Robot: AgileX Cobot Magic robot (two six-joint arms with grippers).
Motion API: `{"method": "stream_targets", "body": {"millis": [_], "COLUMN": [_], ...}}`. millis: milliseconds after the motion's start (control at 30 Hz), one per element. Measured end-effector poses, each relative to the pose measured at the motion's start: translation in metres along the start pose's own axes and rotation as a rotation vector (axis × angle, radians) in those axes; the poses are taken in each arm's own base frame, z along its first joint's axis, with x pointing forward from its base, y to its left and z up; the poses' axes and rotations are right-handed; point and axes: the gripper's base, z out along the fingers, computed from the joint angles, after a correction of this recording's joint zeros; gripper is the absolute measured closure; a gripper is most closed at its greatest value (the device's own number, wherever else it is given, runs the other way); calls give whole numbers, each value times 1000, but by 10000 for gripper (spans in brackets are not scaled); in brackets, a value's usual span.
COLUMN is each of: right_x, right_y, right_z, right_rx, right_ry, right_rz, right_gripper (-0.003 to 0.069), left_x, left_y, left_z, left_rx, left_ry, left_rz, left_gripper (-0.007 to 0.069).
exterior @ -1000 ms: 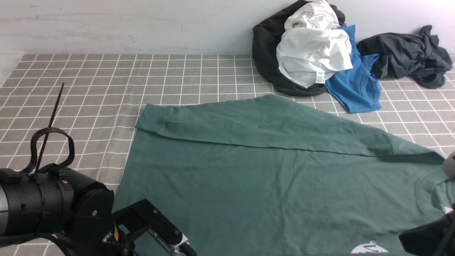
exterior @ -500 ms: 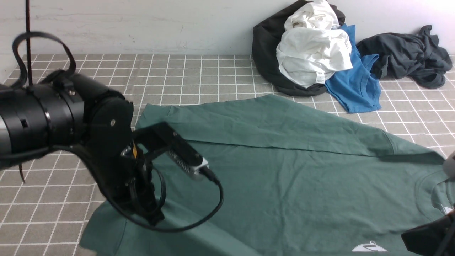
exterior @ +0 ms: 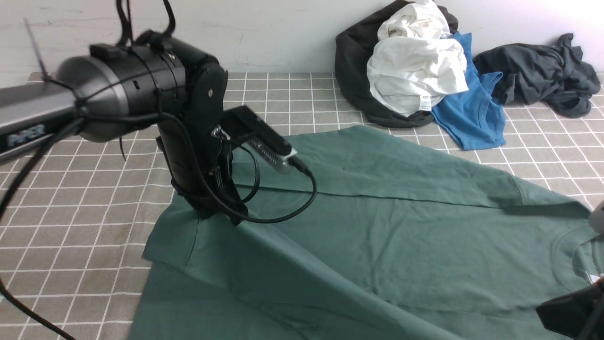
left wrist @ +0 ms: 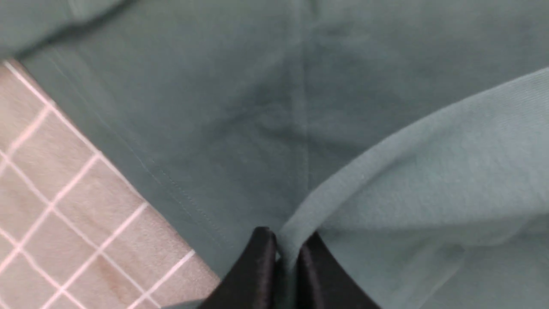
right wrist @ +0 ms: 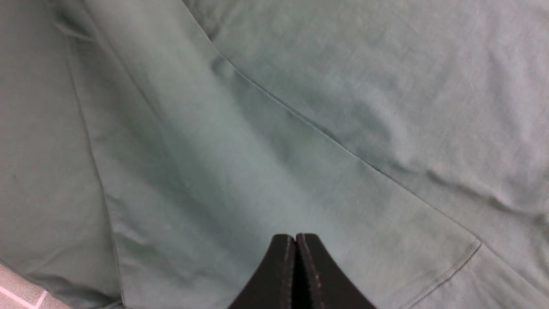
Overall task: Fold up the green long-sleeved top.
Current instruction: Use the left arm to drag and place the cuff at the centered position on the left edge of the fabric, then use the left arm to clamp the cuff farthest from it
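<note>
Left wrist view: left gripper (left wrist: 286, 242) pinches a raised fold of the green long-sleeved top (left wrist: 257, 107); right gripper (right wrist: 295, 238) sits closed, fingers touching.

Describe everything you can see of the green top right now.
The green long-sleeved top looks like soft matte jersey, lying mostly flat on the grey checked cloth. One sleeve lies folded across the body's far side. The left gripper is shut on a pinched fold near the end of its near sleeve, holding that sleeve raised and folded over the body. Faint creases show; its near right part runs out of frame.
</note>
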Motion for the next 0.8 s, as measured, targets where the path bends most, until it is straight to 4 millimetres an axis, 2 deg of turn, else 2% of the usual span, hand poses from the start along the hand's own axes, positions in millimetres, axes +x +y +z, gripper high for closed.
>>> {"method": "stream_targets", "body": {"millis": [100, 200, 233, 300, 333, 367, 433, 500, 633, 700, 800], "right_x": [0, 0, 0, 0, 0, 0, 0, -2, -5, -8, -10], "right_y": [0, 0, 0, 0, 0, 0, -1, -2, -4, -6, -10], "right_z": [0, 0, 0, 0, 0, 0, 0, 0, 0, 2, 7], "right_rx": [0, 2, 2, 3, 3, 3, 10, 24, 45, 66, 87], "right_ry": [0, 0, 0, 1, 1, 1, -1, -17, -50, -67, -54], "right_rz": [0, -1, -1, -3, -3, -3, -9, -16, -22, -22, -15], "right_gripper": [673, 673, 673, 673, 673, 673, 673, 673, 673, 673, 673], "left_x": [0, 1, 1, 1, 1, 0, -5, -10, -19, -27, -37], "left_y": [9, 17, 17, 22, 23, 26, 40, 57, 83, 101, 117], "left_z": [22, 34, 34, 35, 34, 33, 24, 17, 15, 20, 38], "left_rx": [12, 16, 16, 13, 12, 9, 7, 20, 50, 68, 84], "left_ry": [31, 49, 49, 49, 47, 42, 6, -41, -107, -147, -161], "left_rz": [-29, -48, -48, -68, -73, -87, -160, -236, -335, -389, -427], "left_gripper": [549, 456, 449, 336, 328, 284, 189, 144, 117, 114, 114]}}
